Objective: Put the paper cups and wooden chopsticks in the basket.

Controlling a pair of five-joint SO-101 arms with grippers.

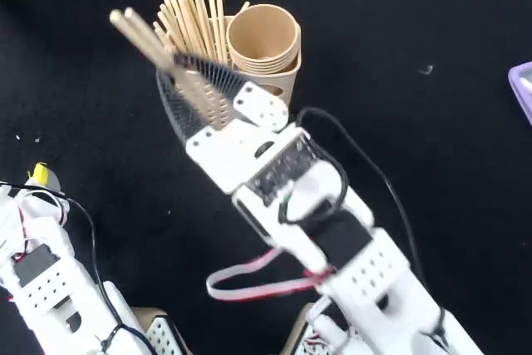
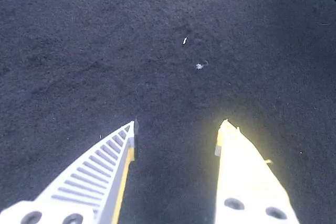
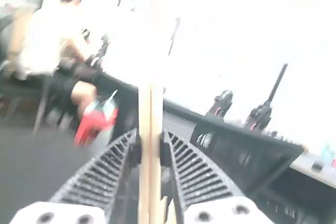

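In the high view, my right gripper [image 1: 223,112] is shut on a pair of wooden chopsticks [image 1: 154,46]. It holds them tilted near the beige basket [image 1: 176,110]. Inside the basket stand several more chopsticks [image 1: 193,12] and a stack of paper cups [image 1: 263,39]. The right wrist view shows the held chopsticks [image 3: 149,103] clamped between my right gripper's [image 3: 150,139] fingers, with a blurred room behind. My left gripper [image 2: 176,127] is open over bare black table, and its yellow tip [image 1: 39,176] sits at the high view's left edge.
The table top [image 1: 432,172] is black cloth. A purple object [image 1: 522,87] pokes in at the right edge. A red and white cable [image 1: 249,284] loops under the right arm. Small white specks [image 2: 199,65] lie on the cloth below the left gripper.
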